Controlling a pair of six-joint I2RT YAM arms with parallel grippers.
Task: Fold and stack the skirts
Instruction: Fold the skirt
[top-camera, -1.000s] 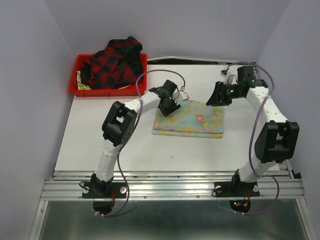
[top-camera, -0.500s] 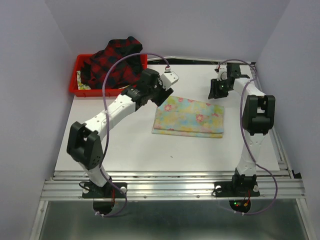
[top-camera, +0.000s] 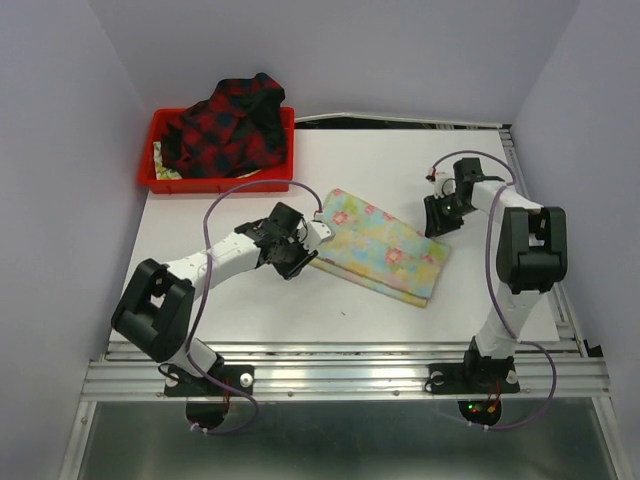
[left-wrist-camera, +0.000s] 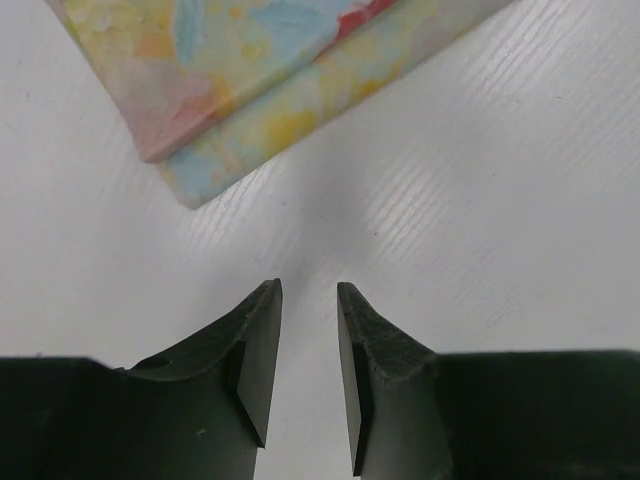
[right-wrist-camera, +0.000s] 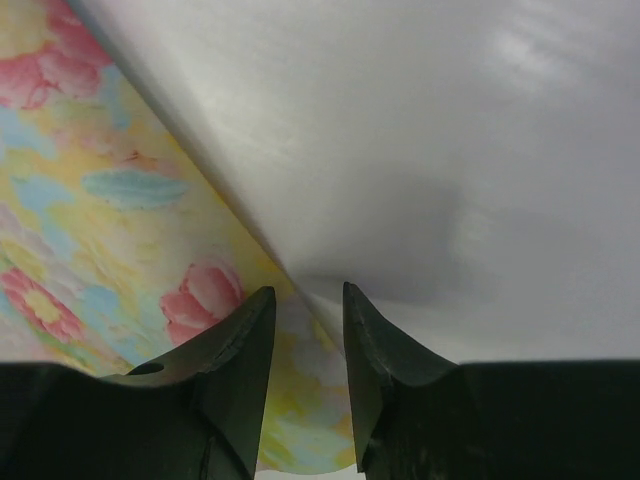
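1. Far left of the table (top-camera: 250, 310): red tray (top-camera: 148, 170). Sits near the left wall, well apart from both arms.
2. Inside the tray: plaid skirt (top-camera: 225, 125), red and black, bunched in a loose heap. Rises above the rim and hangs over the tray's far right corner.
3. Under that heap, at the tray's near left corner: a strip of pale yellowish cloth (top-camera: 163, 168). Shows too little to tell what it is.
4. Mid-table, right of centre: floral skirt (top-camera: 385, 245), pastel yellow and light blue with pink flowers. Lies flat, folded into a layered rectangle, turned at a slant with one corner pointing near. Sits outside the tray, well apart from the plaid skirt.
5. Left gripper (top-camera: 298, 260): low over bare table, just beside the floral skirt's left corner. Left wrist view: jaws parted by a narrow gap, holding nothing, only white table between them. Folded corner, two layers showing, ahead of the tips and apart from them.
6. Right gripper (top-camera: 435, 230): at the floral skirt's far right edge. Right wrist view: jaws parted by a narrow gap, nothing clamped, cloth edge and table seen through the gap. Cannot tell whether the tips press on the cloth.
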